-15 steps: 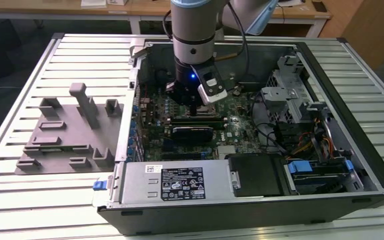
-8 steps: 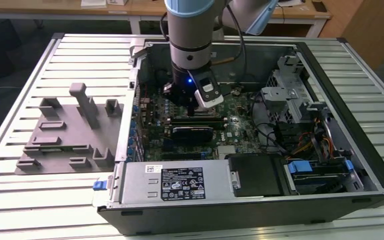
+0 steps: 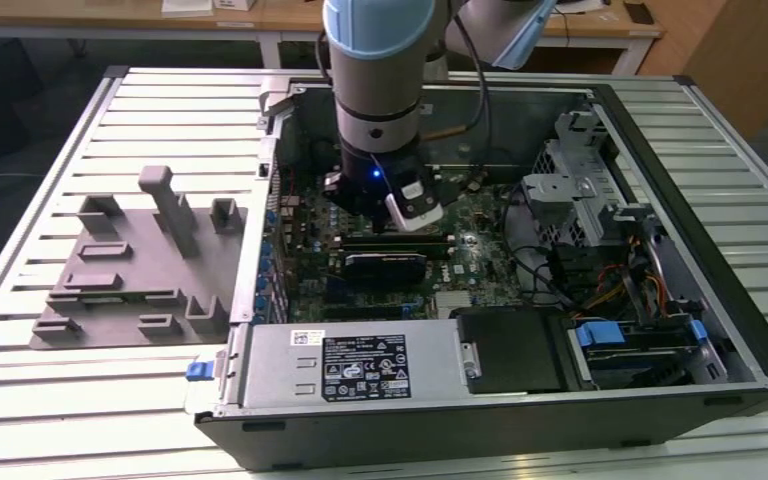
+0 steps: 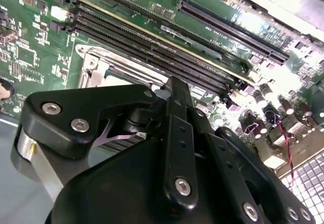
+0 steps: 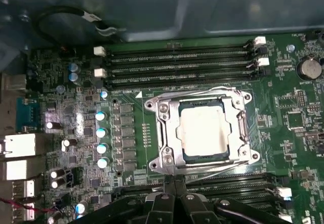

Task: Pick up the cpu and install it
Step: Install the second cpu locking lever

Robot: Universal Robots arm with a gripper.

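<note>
The shiny silver square cpu (image 5: 203, 132) already sits in its metal socket frame (image 5: 167, 133) just beyond the black pincer (image 5: 174, 191), whose closed fingertips hold nothing, so the seating step looks done.

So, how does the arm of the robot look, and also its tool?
The arm is a grey metal tube with light blue joint caps. Black cables run alongside it, and a small blue light glows near its wrist. The tool is black, built of angular linkage plates joined by round silver screws.

Black gripper (image 4: 174, 90) linkage at 6 o'clock; green motherboard (image 4: 30, 52) beyond, with memory slots (image 4: 152, 44) toward 12 o'clock.
</note>
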